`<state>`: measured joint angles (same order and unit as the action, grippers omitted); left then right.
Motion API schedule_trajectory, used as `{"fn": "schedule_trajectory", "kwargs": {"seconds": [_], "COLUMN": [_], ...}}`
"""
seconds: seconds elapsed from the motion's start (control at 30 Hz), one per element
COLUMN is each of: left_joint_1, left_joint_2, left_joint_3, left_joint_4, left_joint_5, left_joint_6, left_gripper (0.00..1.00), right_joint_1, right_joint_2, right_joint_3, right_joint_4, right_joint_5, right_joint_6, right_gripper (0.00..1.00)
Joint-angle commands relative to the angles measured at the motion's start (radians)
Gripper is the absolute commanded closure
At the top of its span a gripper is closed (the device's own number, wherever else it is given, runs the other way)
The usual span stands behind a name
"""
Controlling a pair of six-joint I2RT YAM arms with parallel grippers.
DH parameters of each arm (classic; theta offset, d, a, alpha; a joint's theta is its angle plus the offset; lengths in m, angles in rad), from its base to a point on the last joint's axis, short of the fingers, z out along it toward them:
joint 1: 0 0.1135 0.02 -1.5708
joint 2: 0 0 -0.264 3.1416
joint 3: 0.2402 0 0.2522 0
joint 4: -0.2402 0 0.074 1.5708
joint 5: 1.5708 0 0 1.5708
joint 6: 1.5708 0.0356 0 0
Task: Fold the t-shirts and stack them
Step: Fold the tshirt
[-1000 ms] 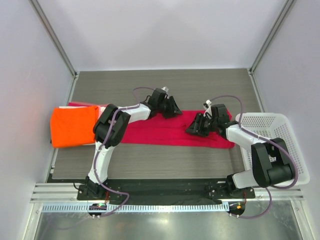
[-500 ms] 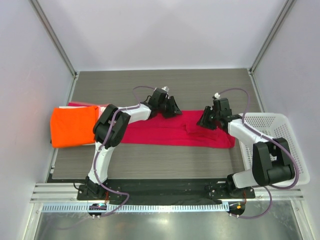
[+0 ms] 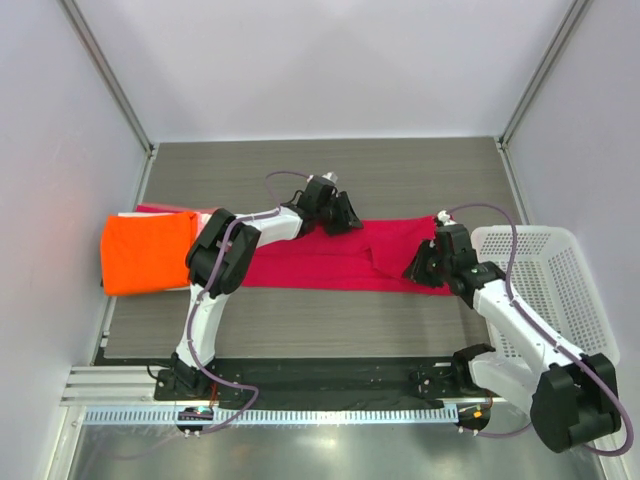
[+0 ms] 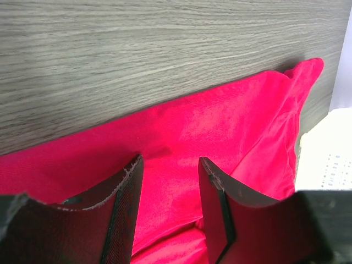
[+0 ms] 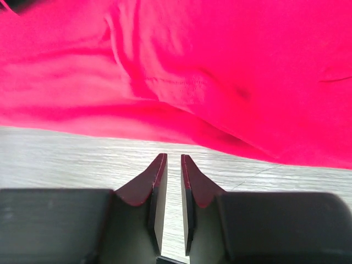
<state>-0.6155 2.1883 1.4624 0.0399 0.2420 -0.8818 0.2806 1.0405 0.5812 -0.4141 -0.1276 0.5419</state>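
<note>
The crimson-red t-shirt point(image 3: 320, 262) lies as a long strip across the middle of the table. It also fills the lower part of the left wrist view point(image 4: 220, 121) and the top of the right wrist view point(image 5: 220, 55). My left gripper point(image 3: 345, 215) rests on the shirt's far edge, open, with red cloth under its jaws point(image 4: 169, 160). My right gripper point(image 3: 420, 270) is at the shirt's right end. Its jaws point(image 5: 172, 158) are shut but for a thin slit, empty, over bare wood just short of the shirt's near edge. The folded orange t-shirt point(image 3: 145, 253) lies at the left. A pale edge point(image 3: 122, 214) shows beneath it.
A white lattice basket point(image 3: 545, 285) stands at the right edge beside the right arm and shows at the right of the left wrist view point(image 4: 330, 148). The enclosure's pale walls ring the grey wood table point(image 3: 300, 170). The arm bases stand at the near edge.
My right gripper has come off the shirt's right part, going first far-right and then back toward the near edge. Its elbow has swung nearer. The left arm has not moved.
</note>
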Motion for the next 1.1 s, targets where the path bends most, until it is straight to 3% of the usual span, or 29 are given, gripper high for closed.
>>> {"fn": "schedule_trajectory", "kwargs": {"seconds": [0.0, 0.2, 0.4, 0.67, 0.8, 0.93, 1.0, 1.07], "left_joint_1": [0.000, -0.004, -0.004, -0.004, -0.003, -0.004, -0.004, -0.004], "left_joint_2": [-0.027, -0.041, -0.030, -0.022, -0.018, -0.045, -0.090, -0.166], "left_joint_3": [0.010, -0.004, 0.010, 0.030, 0.041, 0.030, 0.021, -0.017], "left_joint_4": [-0.057, -0.048, -0.063, -0.092, -0.107, -0.106, -0.104, -0.116], "left_joint_5": [-0.056, -0.082, -0.092, -0.107, -0.124, -0.127, -0.124, -0.173], "left_joint_6": [0.024, 0.026, 0.032, 0.040, 0.037, 0.062, 0.087, 0.136], "left_gripper": [0.53, 0.53, 0.53, 0.53, 0.53, 0.49, 0.41, 0.32], "right_joint_1": [0.002, -0.006, -0.006, -0.006, -0.008, -0.015, -0.017, -0.018], "right_joint_2": [-0.033, 0.131, 0.300, 0.218, 0.188, 0.246, 0.286, 0.308], "right_joint_3": [0.072, 0.169, 0.177, 0.005, -0.023, -0.004, 0.015, 0.025], "right_joint_4": [-0.054, -0.043, 0.015, 0.040, 0.038, 0.038, 0.038, 0.044], "right_joint_5": [0.081, 0.334, 0.332, 0.325, 0.379, 0.395, 0.388, 0.379], "right_joint_6": [0.023, 0.042, 0.066, 0.144, 0.179, 0.193, 0.190, 0.190], "right_gripper": [0.78, 0.78, 0.86, 0.88, 0.70, 0.67, 0.56, 0.55]}}
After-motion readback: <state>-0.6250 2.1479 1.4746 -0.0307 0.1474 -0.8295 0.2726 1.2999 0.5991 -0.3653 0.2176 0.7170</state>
